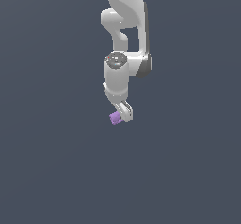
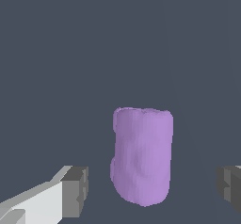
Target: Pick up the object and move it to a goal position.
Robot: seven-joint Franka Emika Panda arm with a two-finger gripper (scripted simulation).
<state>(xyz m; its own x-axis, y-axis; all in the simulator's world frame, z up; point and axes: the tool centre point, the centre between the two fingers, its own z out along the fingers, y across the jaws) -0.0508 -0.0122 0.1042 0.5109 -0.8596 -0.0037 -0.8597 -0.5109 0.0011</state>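
Purple lump (image 1: pixel 115 118) just below center of the exterior view, at the tip of the gripper (image 1: pixel 123 116), partly hidden behind its white finger. In the wrist view, lump (image 2: pixel 142 155) between two dark pads (image 2: pixel 75 191), a clear gap on each side, touching neither. Gripper (image 2: pixel 153 190) spread wide, holding nothing. Plain dark blue-grey ground (image 1: pixel 52 162) all around, without edges or marks. White arm (image 1: pixel 123 35) coming down from the top center, wrist pointing downward, slightly tilted.
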